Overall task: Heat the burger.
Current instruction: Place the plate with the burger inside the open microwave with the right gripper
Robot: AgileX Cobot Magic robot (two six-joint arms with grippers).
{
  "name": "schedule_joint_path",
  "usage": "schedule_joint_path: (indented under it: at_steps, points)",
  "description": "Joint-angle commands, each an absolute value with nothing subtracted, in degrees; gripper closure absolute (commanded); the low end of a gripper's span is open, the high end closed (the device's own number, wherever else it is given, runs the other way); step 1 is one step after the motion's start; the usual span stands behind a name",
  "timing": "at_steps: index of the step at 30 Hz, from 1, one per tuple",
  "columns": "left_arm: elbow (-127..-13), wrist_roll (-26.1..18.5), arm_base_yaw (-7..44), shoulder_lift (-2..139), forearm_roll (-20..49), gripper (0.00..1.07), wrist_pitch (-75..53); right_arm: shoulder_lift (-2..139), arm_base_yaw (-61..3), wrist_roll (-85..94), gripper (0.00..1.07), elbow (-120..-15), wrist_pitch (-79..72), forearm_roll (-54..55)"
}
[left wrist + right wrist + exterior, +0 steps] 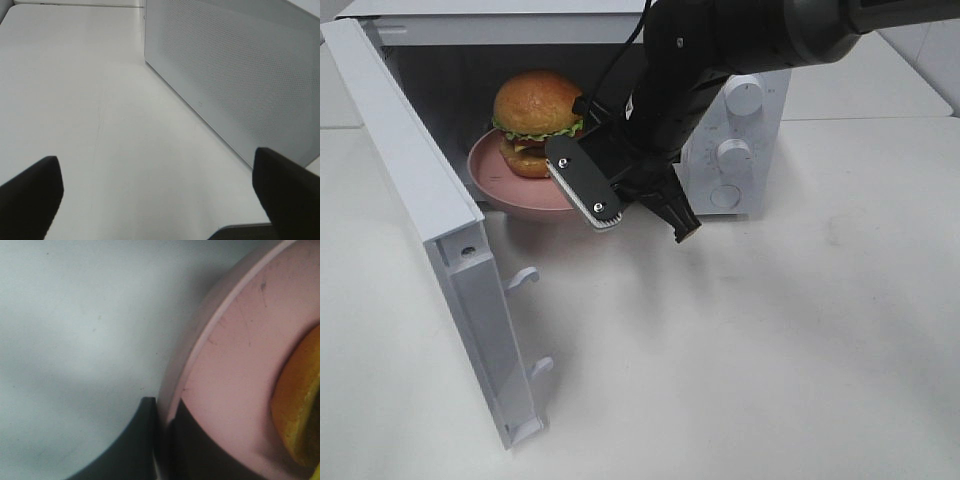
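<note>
Right jaws pinch the plate [492,175] rim, left jaws gape empty; burger [535,108] maybe halfway into the microwave [765,135], push deeper.

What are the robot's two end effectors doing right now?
Left end effector: open, holding nothing.
Right end effector: closed on the pink plate's rim.
</note>
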State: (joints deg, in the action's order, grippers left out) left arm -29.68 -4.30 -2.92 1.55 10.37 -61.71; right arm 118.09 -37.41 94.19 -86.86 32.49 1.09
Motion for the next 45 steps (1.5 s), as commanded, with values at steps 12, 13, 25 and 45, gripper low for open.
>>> schedule_joint_path:
  at_steps: [12,13,25,45]
  points:
    - [-29.5,-4.4,-2.8,1.3,10.7,0.09,-61.3,123.5,-37.4,87.7,1.07,-98.8,32.9,-2.5]
    - [-29.5,-4.4,-2.8,1.3,10.7,0.09,-61.3,124.4,-37.4,87.6,1.07,-100.4,33.0,-2.5]
    - [-29.5,-4.4,-2.8,1.3,10.7,0.09,-61.3,130.9,-37.4,80.2,1.07,-110.6,35.9,-7.0]
    - [-29.5,-4.4,-2.8,1.3,10.6,0.09,-61.3,136.8,-35.9,77.4,0.98,-118.4,35.2,-7.4]
